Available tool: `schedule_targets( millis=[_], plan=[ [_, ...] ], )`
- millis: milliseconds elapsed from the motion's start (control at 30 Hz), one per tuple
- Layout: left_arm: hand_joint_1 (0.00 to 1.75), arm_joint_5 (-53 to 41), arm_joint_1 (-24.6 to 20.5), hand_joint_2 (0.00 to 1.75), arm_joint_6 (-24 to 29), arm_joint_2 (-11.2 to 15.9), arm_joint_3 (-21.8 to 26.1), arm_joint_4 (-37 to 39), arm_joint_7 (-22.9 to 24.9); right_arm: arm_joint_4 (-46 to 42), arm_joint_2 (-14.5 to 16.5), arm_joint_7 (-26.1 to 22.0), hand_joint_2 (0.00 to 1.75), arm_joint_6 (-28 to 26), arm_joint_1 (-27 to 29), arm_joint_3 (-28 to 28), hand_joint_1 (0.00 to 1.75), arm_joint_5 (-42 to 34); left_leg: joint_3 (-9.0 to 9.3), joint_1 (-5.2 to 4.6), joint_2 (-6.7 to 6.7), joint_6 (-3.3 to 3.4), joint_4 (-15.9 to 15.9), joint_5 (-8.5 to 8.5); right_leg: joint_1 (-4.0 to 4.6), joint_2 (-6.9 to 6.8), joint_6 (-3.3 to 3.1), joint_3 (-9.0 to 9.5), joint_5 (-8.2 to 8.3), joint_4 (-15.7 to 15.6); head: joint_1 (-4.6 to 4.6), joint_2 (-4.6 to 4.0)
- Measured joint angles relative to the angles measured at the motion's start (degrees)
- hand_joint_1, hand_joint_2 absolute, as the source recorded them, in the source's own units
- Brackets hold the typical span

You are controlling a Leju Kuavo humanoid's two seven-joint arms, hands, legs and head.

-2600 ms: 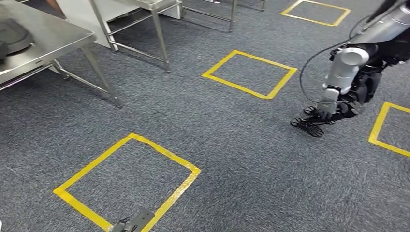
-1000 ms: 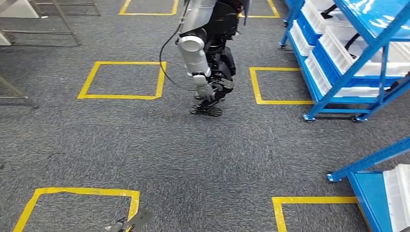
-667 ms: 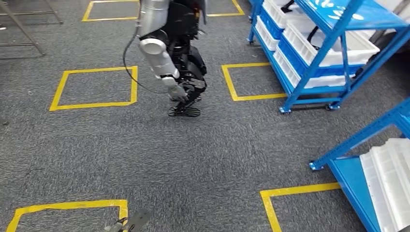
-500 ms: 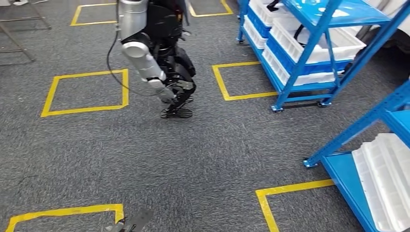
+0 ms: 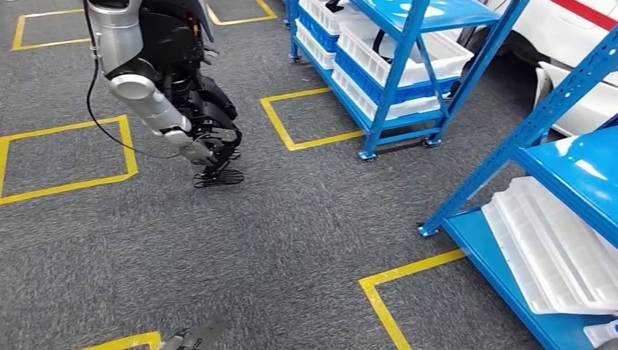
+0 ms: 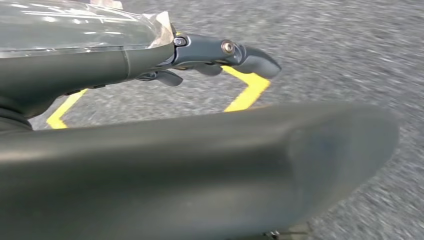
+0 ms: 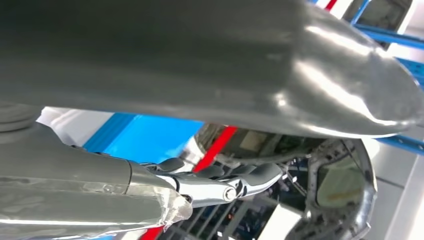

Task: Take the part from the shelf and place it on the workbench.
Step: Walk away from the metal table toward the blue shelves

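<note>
Left hand (image 6: 220,52) and right hand (image 7: 220,182) hang empty, fingers loosely extended; robot nears shelf (image 5: 408,65), part unpicked.

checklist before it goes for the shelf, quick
1. Left hand free: ok, nothing held, fingers out straight.
2. Right hand free: ok, nothing in it.
3. Blue shelf in sight: ok, close on the right in the head view.
4. Part located: cannot tell; white trays lie on the low level, contents unclear.
5. Carpet towards the shelf: ok, bare apart from yellow tape.
6. Other robot: ok, it stands off to the left.
</note>
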Motion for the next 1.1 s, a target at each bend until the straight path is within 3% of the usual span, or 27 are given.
schedule_targets(
  millis=[33,67,100,133,167,200,267,333,367,433,500,567,633,667,700,767,800,867,900,933,1000,1067,1100],
  plan=[
    [0.0,0.0,0.0,0.0,0.0,0.0,0.0,0.0,0.0,0.0,0.0,0.0,0.0,0.0,-0.1,0.0,0.0,0.0,0.28,-0.07,0.82,0.21,-0.1,-0.14,0.01,-2.09,0.29,-1.63,-1.59,3.3,0.09,0.0],
    [0.0,0.0,0.2,0.0,0.0,0.0,0.0,0.0,0.0,0.1,0.0,0.0,0.0,0.0,-0.1,0.0,0.0,0.0,0.48,-0.11,1.71,0.33,-0.1,-0.33,-0.12,-3.3,0.58,-3.67,-3.16,7.2,0.12,0.0],
    [0.0,0.0,0.3,0.0,0.0,0.0,0.0,0.0,0.1,0.1,0.0,0.0,0.0,0.0,-0.1,0.0,0.0,0.0,0.64,-0.15,2.57,0.36,-0.1,-0.55,-0.28,-3.86,0.82,-5.53,-4.13,10.5,0.12,0.0],
    [0.0,0.0,0.3,0.0,0.1,0.0,0.0,0.0,0.1,0.2,0.0,0.0,0.0,0.1,-0.1,0.0,0.0,0.0,0.85,-0.15,3.38,0.3,-0.1,-0.79,-0.44,-4.14,1.02,-6.58,-4.05,12.1,0.11,0.0],
    [0.0,0.0,0.3,0.0,0.1,0.0,0.1,0.0,0.1,0.3,0.0,0.0,0.0,0.1,0.0,0.0,0.0,-0.1,1.14,-0.14,4.12,0.19,-0.1,-1.06,-0.56,-4.36,1.17,-6.52,-2.84,11.5,0.11,0.0],
    [0.0,0.0,0.3,0.0,0.1,0.0,0.1,0.0,0.1,0.3,0.0,0.0,0.0,0.2,0.0,-0.1,0.0,-0.1,1.54,-0.11,4.8,0.01,-0.1,-1.37,-0.63,-4.8,1.2,-5.28,-0.71,8.6,0.12,0.0],
    [0.0,0.0,0.2,0.0,0.1,0.0,0.1,0.0,0.1,0.4,0.0,0.0,0.0,0.3,-0.1,-0.1,0.0,-0.1,2.38,-0.22,5.96,-0.5,-0.1,-2.03,-0.24,-7.4,0.91,-1.64,2.95,0.8,0.14,0.0],
    [0.0,0.0,0.2,0.0,0.1,0.0,0.2,0.0,0.1,0.4,0.0,-0.1,0.0,0.3,-0.1,-0.1,0.0,0.2,2.9,-0.53,6.95,-1.09,-0.2,-2.53,0.41,-9.41,0.17,-0.05,3.64,-2.8,0.09,0.0],
    [0.0,0.0,0.2,0.0,0.1,0.0,0.2,0.0,0.1,0.4,0.0,-0.2,0.0,0.2,0.1,-0.2,0.0,0.6,3.11,-0.65,7.52,-1.36,-0.4,-2.67,0.71,-9.34,-0.23,-0.1,3.36,-2.9,0.06,0.0],
    [0.0,0.0,0.1,0.0,0.1,0.0,0.3,0.0,0.2,0.4,0.2,-0.1,0.0,-0.1,0.5,-0.5,0.0,1.6,3.7,-0.55,8.18,-1.96,-0.6,-3.15,0.58,-7.89,-0.96,0.0,3.35,-3.3,0.0,0.0],
    [0.0,0.0,-0.1,0.0,0.2,0.0,0.4,0.0,0.2,0.6,0.6,0.4,0.0,-0.1,0.8,-1.0,0.0,2.4,2.96,-0.4,6.11,-2.3,1.9,-4.95,0.24,-6.5,-1.75,0.48,3.47,-3.8,-0.13,0.0],
    [0.0,0.1,0.1,0.0,0.3,0.0,0.7,0.0,0.2,1.2,1.0,1.2,0.0,0.5,0.9,-1.7,0.0,2.8,-0.66,-0.39,3.36,-2.28,9.1,-8.21,0.1,-5.05,-2.36,0.82,3.37,-4.0,-0.32,0.0],
    [0.0,0.1,0.5,0.0,0.3,0.0,0.9,0.0,0.4,2.5,1.3,1.8,0.0,1.6,1.2,-3.0,0.0,3.2,-4.48,-0.49,2.62,-2.19,15.4,-9.65,0.17,-3.26,-2.58,1.1,3.18,-4.0,-0.4,0.0],
    [0.0,0.1,0.6,0.0,0.4,0.0,0.9,0.0,0.5,3.3,1.5,1.9,0.0,2.3,1.4,-3.7,0.0,3.4,-5.19,-0.51,2.51,-2.09,15.7,-8.65,0.19,-2.29,-2.6,1.32,3.08,-4.0,-0.4,0.0],
    [0.0,0.1,0.6,0.0,0.4,0.0,1.0,0.0,0.6,4.1,1.7,2.0,0.0,3.0,1.5,-4.4,0.0,3.7,-4.82,-0.51,2.29,-1.94,13.7,-6.6,0.18,-1.35,-2.54,1.59,2.94,-4.0,-0.4,0.0],
    [0.0,0.2,0.6,0.0,0.4,0.0,1.1,0.0,0.7,6.0,2.3,2.0,0.0,4.6,1.5,-6.0,0.0,4.8,-2.47,-0.35,0.32,-1.59,6.4,-1.8,0.21,0.39,-2.2,2.11,2.57,-3.8,-0.38,0.0],
    [0.0,0.3,0.6,0.0,0.5,0.0,1.2,0.0,0.7,7.1,2.7,2.0,0.0,5.3,1.4,-6.8,0.0,5.4,-1.37,-0.21,-0.95,-1.47,3.4,-0.49,0.23,1.11,-1.98,2.16,2.41,-3.7,-0.36,0.0],
    [0.0,0.6,0.5,0.0,0.5,0.0,1.4,0.0,0.7,9.1,3.4,1.8,0.0,6.2,1.3,-8.5,0.0,6.6,-0.45,-0.18,-2.53,-1.25,1.0,-0.23,0.1,2.33,-1.33,1.91,2.32,-3.6,-0.34,0.0],
    [0.0,0.7,0.4,0.0,0.5,0.0,1.5,0.0,0.7,10.0,3.8,1.6,0.0,6.4,1.3,-9.3,0.0,6.9,-0.26,-0.2,-2.21,-1.06,0.6,-0.31,-0.02,2.91,-0.98,1.76,2.37,-3.7,-0.34,0.0],
    [0.0,0.8,0.3,0.0,0.6,0.0,1.5,0.0,0.7,10.8,4.1,1.5,0.0,6.5,1.3,-10.1,0.0,7.2,-0.12,-0.19,-1.68,-0.79,0.5,-0.24,-0.11,3.06,-0.63,1.71,2.28,-3.7,-0.36,0.0],
    [0.0,0.8,0.2,0.0,0.7,-0.1,1.6,0.0,0.7,12.0,4.5,1.2,0.0,6.7,1.1,-11.3,0.0,7.4,0.31,0.03,-0.4,-0.13,0.0,-0.19,-0.01,0.82,0.06,0.83,0.91,-1.7,-0.13,0.0],
    [0.0,0.8,0.3,0.0,0.8,-0.2,1.7,0.0,0.6,13.0,4.9,1.1,0.0,7.0,0.5,-12.3,0.0,7.4,0.69,0.03,1.18,0.32,-0.2,-0.45,-0.1,-2.71,0.75,-2.31,-2.25,4.5,0.09,0.0],
    [0.0,0.7,0.4,0.0,0.9,-0.2,1.8,0.0,0.6,13.5,5.1,1.0,0.0,7.1,0.2,-12.6,0.0,7.4,0.84,-0.01,2.05,0.4,-0.1,-0.64,-0.28,-3.61,1.05,-4.35,-3.7,8.3,0.09,0.0]
  ],
)
